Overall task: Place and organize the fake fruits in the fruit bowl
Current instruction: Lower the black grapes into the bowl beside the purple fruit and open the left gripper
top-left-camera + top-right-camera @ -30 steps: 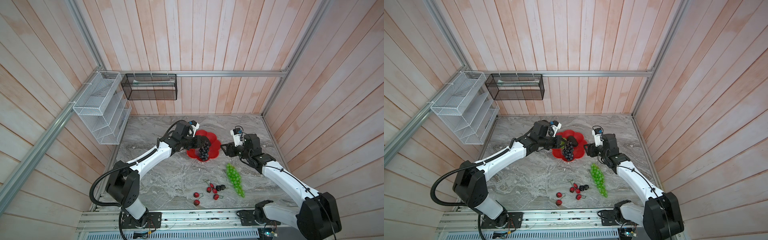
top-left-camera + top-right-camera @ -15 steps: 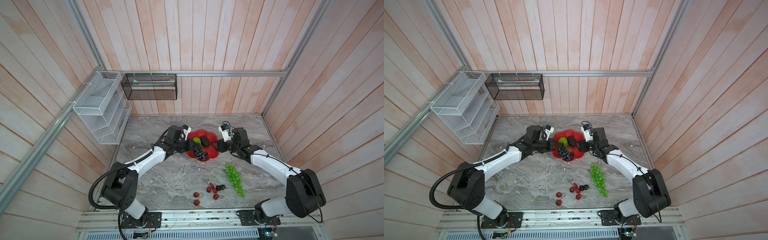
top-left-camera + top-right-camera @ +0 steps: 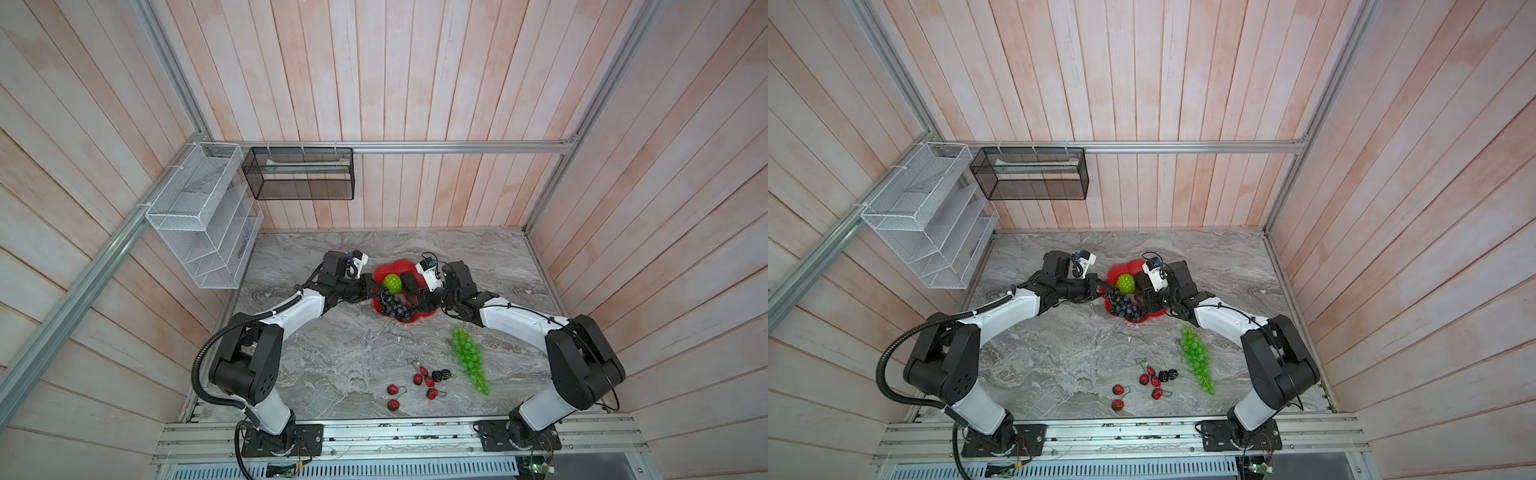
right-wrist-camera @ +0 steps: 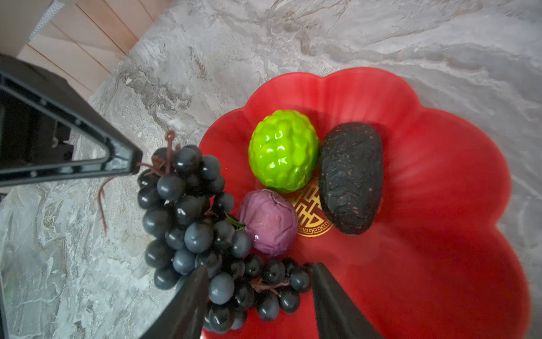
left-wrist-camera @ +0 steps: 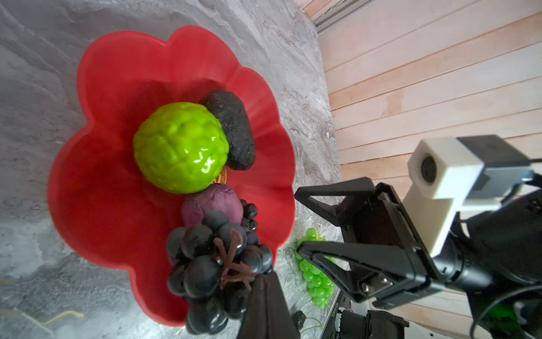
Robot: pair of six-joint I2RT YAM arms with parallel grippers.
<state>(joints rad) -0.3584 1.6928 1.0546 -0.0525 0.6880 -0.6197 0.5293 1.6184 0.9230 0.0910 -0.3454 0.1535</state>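
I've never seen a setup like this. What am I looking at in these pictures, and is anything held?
Two robot arms stand at a grey table. Two pictures look down from overhead; the other two come from a camera on each arm's wrist. The red flower-shaped dish holds a bumpy green ball, a black oval, a purple ball and a dark grape bunch that spills over its rim. The left hand is shut on that bunch's brown stem; the right hand is open, its fingers either side of the bunch's other end. A green grape bunch, red stemmed fruits and black berries lie on the table.
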